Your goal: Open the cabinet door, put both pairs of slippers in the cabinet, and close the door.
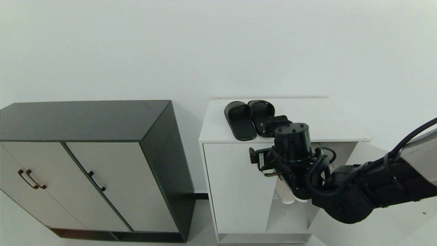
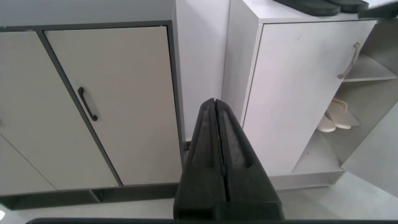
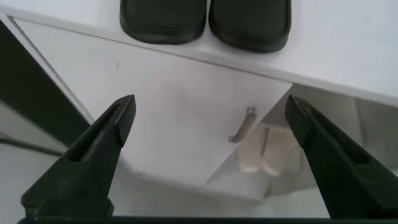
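Black fingers of the left gripper (image 2: 214,104) are pressed together on nothing, low before the two cabinets. The right gripper (image 3: 210,106) is spread wide, level with the top front edge of the white cabinet (image 1: 235,177). That cabinet's right side stands open, and a white pair of slippers (image 3: 264,149) is already on a shelf inside, past the door handle (image 3: 242,124). Farther back, the black slippers (image 1: 249,118) lie side by side on top, touching, heels toward the robot. They look light, bendy and matte, so probably not slippery. A pinch on the two adjoining inner edges near the heels might lift both together.
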